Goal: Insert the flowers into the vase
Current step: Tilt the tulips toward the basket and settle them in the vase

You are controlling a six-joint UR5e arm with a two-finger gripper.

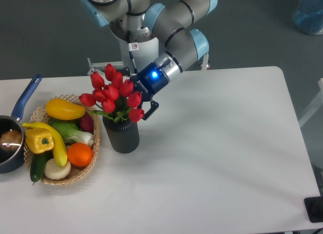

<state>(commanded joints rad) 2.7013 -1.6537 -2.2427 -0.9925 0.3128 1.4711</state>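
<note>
The flowers [114,94], a bunch of red tulips with green leaves, stand tilted to the left right over the mouth of the vase [121,136]. The vase is a dark ribbed cylinder, upright on the white table. Blooms and leaves hide the stems, so I cannot tell how deep they reach into the vase. My gripper [143,106] comes in from the upper right and is open around the flowers just above the rim. One dark fingertip [148,110] shows beside the lowest bloom, and the tulips cover the other one.
A wicker basket [95,143] full of vegetables and fruit stands just left of the vase. A blue-handled pot [21,105] sits at the table's far left edge. The arm's base rises behind the table above the vase.
</note>
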